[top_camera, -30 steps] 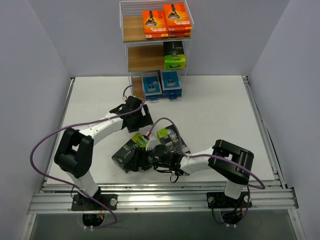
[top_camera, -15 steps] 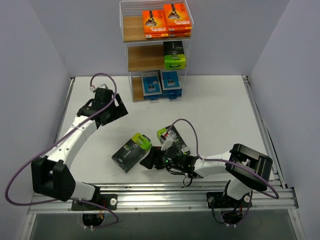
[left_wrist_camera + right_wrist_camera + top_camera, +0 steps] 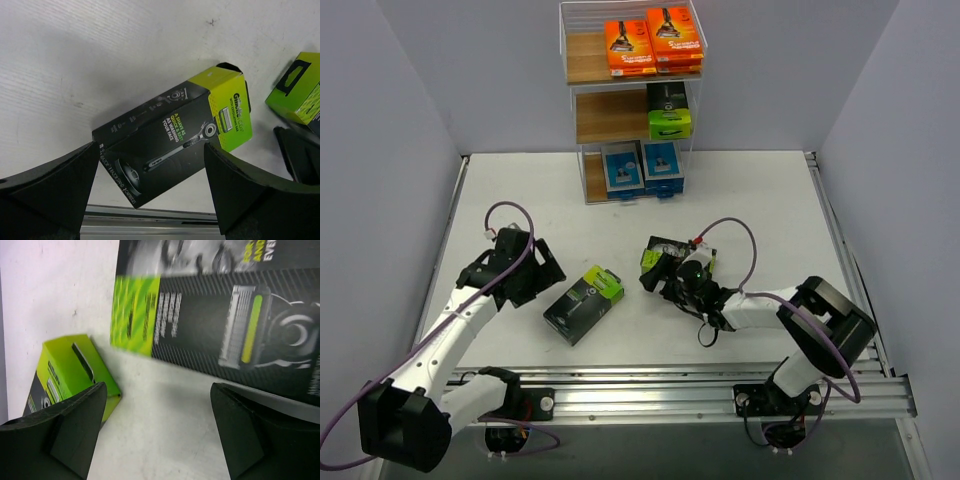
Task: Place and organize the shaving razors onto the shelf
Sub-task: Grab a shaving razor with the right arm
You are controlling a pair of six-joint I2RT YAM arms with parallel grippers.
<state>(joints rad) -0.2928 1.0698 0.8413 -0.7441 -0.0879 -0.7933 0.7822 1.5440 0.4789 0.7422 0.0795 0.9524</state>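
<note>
Above table point(image 3: 770, 200), left pincer point(image 3: 151, 150), right pincer point(image 3: 159, 387) gape empty

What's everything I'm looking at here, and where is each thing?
White wire shelf with wooden boards: one, back of white table.
Orange razor packs: two stacks, top tier.
Black-and-lime shelved razor packs: count unclear, middle tier.
Blue-and-white razor packs: two showing, bottom tier.
Black-and-lime loose razor packs: two, on the table, the second to the right.
Purple cables: two, one per arm.
Left hand: open, black, beside the first loose pack.
Right hand: open, black, over the second.
</note>
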